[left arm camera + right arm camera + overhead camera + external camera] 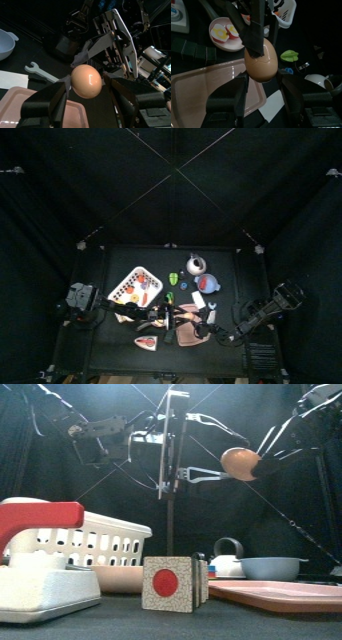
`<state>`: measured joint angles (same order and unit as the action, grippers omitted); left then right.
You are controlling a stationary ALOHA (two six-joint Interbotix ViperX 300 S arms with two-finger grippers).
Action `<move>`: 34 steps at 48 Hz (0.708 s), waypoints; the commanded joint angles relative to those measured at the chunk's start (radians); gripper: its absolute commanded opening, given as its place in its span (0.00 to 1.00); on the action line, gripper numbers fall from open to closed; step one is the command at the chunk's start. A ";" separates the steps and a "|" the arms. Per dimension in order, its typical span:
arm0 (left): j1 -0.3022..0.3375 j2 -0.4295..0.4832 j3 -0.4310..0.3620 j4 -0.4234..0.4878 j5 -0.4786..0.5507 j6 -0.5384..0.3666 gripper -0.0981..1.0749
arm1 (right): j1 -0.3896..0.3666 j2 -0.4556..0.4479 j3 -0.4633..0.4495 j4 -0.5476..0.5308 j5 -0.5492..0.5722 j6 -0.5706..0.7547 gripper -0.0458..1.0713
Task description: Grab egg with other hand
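A brown egg (239, 462) hangs high above the table between both arms. My right gripper (262, 75) comes in from the right and its jaws press the egg (262, 61) on both sides. My left gripper (90, 82) is open, with its jaws standing on either side of the same egg (87, 81) and a small gap on one side. In the front view the left gripper (203, 476) is just left of the egg and the right gripper (257, 462) is just right of it.
Below stand a white basket (80, 544), a block with a red dot (167, 582), a pink tray (281, 594), a grey-blue bowl (271, 567) and a kettle (227, 556). A wrench (40, 74) lies by the tray. A dish of halved apples (224, 32) sits nearby.
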<state>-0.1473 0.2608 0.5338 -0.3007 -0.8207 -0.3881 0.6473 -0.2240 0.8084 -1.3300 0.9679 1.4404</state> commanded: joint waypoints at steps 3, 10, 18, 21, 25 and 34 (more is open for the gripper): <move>0.000 -0.011 -0.023 0.008 -0.005 0.002 0.78 | 0.000 -0.023 -0.009 -0.005 0.003 0.005 0.65; 0.000 -0.011 -0.021 0.012 -0.005 0.002 0.74 | 0.000 -0.023 -0.009 -0.005 0.002 0.005 0.65; -0.002 -0.011 -0.017 0.012 -0.003 0.002 0.71 | 0.000 -0.023 -0.009 -0.006 0.003 0.005 0.65; 0.000 -0.011 -0.017 0.012 -0.005 0.002 0.70 | 0.000 -0.021 -0.009 -0.005 0.003 0.005 0.65; 0.000 -0.012 -0.017 0.012 -0.005 0.002 0.70 | 0.000 -0.021 -0.009 -0.002 0.003 0.005 0.65; 0.000 -0.009 -0.017 0.011 -0.005 0.000 0.70 | 0.000 -0.020 -0.012 -0.012 -0.005 0.005 0.66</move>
<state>-0.1473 0.2623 0.5338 -0.2930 -0.8191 -0.3881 0.6489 -0.2240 0.8084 -1.3284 0.9679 1.4419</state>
